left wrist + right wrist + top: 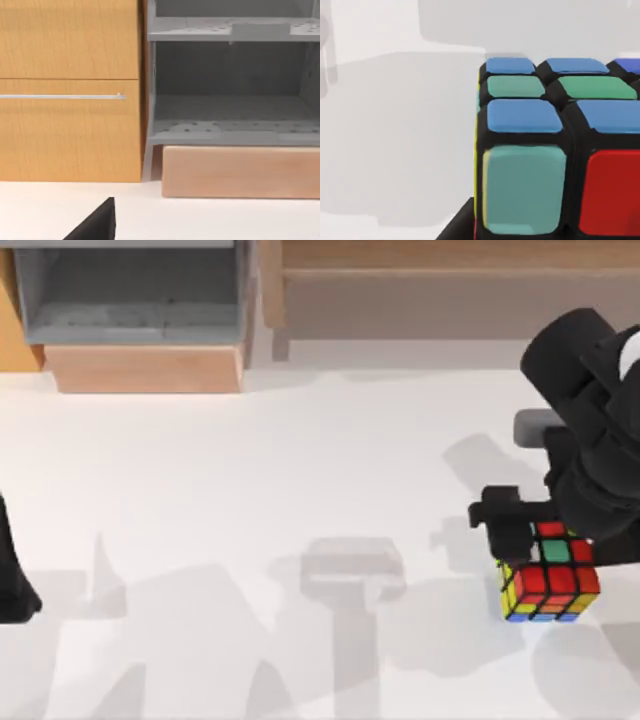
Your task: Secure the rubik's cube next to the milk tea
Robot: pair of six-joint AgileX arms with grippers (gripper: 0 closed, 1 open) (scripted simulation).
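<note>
The right gripper (540, 540) sits over the rubik's cube (550, 585) at about four o'clock on the white worktop (250, 500), its black body covering the cube's far top edge, and its jaws are pinching the cube. The cube is held in the right gripper, mostly red face up with one green square (a cube, so no long axis), edges nearly square to the worktop. The left arm (12, 575) is parked at nine o'clock, facing a grey shelf (232, 130) and a wooden cabinet (70, 90).
</note>
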